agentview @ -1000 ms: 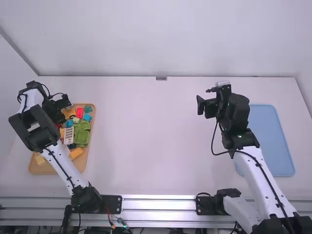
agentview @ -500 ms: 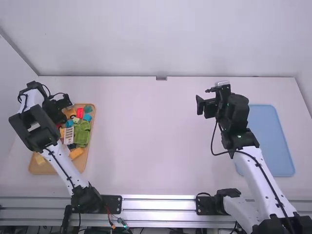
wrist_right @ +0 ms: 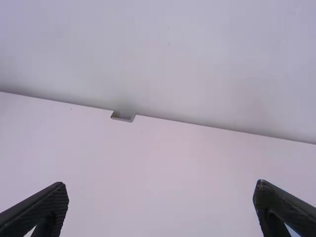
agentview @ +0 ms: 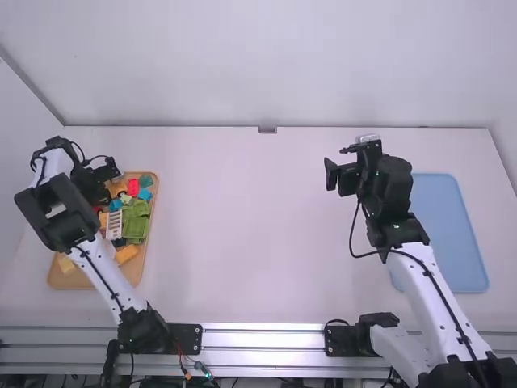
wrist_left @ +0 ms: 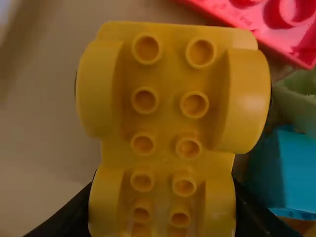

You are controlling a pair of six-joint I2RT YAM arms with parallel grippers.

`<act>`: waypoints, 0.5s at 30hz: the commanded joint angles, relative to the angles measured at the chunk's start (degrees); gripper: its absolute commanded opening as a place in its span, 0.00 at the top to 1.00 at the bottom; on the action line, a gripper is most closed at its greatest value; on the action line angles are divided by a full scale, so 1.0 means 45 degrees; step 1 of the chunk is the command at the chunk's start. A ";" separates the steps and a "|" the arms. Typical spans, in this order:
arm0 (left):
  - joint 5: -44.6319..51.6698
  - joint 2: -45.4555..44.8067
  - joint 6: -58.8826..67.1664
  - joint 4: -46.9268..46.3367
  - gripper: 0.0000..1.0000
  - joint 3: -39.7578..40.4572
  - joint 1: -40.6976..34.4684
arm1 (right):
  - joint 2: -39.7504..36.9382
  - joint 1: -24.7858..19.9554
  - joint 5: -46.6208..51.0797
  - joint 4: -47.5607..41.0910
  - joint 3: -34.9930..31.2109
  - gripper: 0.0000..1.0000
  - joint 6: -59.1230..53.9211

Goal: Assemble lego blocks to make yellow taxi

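Observation:
Over the far-left part of a wooden tray (agentview: 69, 279), my left gripper (agentview: 107, 179) is low among the blocks in the high view. The left wrist view has a large yellow car base (wrist_left: 168, 116) with rounded fenders and rows of hollow studs. My left gripper (wrist_left: 163, 210) is shut on it, one finger at each side; its fingertips are partly hidden by the base. Far over on the right side of the table, my right gripper (agentview: 341, 178) is held above the surface. In the right wrist view my right gripper (wrist_right: 160, 197) stands open with nothing between its fingers.
A red brick (wrist_left: 256, 22), a pale green piece (wrist_left: 298, 94) and a blue block (wrist_left: 286, 170) crowd one side of the yellow base. Green pieces (agentview: 136, 228) and a white ribbed piece (agentview: 114, 226) share the tray. A blue tray (agentview: 452, 234) lies right of the right arm.
The red brick beside my left gripper has shifted very slightly to the right. Both arms have hardly moved.

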 commanded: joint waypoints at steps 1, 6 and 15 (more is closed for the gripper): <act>0.0136 0.0243 -0.1345 -0.0559 0.67 0.1161 -0.0204 | 0.0083 0.0015 -0.0029 0.0063 0.0413 0.02 -0.0005; 0.1491 0.0063 -0.2195 -0.3424 0.79 0.3619 -0.0563 | 0.0083 0.0015 -0.0044 0.0058 0.0413 0.01 -0.0005; 0.4571 -0.0831 0.0359 -0.6858 0.94 0.4930 -0.1855 | 0.0083 0.0039 -0.0073 -0.0049 0.0413 0.01 0.0010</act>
